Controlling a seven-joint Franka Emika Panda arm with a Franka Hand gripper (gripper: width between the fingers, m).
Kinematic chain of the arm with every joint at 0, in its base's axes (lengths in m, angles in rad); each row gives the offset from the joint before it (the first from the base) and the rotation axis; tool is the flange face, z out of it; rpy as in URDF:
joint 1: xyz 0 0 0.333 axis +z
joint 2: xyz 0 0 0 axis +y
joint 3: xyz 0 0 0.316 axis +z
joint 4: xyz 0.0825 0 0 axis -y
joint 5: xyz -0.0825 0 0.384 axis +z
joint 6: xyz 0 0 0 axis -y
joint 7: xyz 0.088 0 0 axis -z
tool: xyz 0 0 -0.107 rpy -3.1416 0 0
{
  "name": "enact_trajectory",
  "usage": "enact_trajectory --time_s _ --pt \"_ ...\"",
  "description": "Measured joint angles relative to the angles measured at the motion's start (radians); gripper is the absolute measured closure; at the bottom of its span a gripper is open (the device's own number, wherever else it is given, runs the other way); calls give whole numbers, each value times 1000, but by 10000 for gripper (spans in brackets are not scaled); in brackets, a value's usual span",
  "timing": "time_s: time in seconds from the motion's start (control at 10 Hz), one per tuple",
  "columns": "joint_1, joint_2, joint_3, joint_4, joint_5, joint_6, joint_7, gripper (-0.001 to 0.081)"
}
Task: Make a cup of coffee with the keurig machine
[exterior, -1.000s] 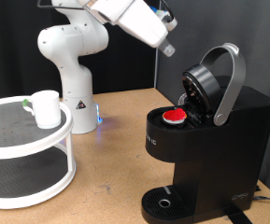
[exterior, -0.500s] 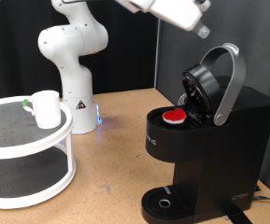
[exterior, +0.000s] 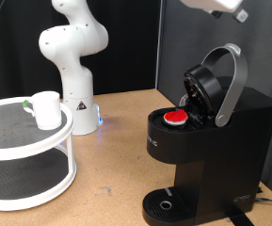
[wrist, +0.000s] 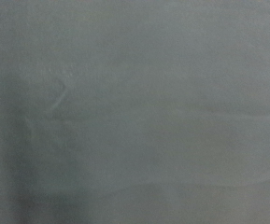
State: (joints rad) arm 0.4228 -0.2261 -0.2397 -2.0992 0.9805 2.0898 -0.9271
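Keurig machine (exterior: 211, 132) lid up w/ red-topped pod (exterior: 176, 117) seated, ready to brew. Cup (exterior: 47, 109) waits on white rack (exterior: 41, 151). My gripper (exterior: 216, 6) barely in view, top edge; jaws' state—can't tell.

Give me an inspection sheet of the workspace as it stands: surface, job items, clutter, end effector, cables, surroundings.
Surface: brown wooden table, bare between stand and machine.
Cup: white cup upright on the top tier of a white two-tier round stand, at the exterior view's left.
Keurig: black machine at the exterior view's right, lid raised; a red-topped pod sits in the holder; drip tray has no cup on it.
Clutter: nothing seen.
End effector: only part of the arm's end shows at the exterior view's top edge, above the machine; fingertips just in frame. Wrist view is a blank grey blur.
Cables: one dark cable beside the machine's base.
Surroundings: white robot base, dark backdrop.
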Motion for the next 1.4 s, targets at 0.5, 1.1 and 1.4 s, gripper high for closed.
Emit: enact_trajectory --time_s 0.5,1.1,1.4 --pt "24 63 112 69 -85 91 157 6" --pt "30 125 161 72 -176 136 173 451" --pt "24 126 161 41 -267 137 177 640"
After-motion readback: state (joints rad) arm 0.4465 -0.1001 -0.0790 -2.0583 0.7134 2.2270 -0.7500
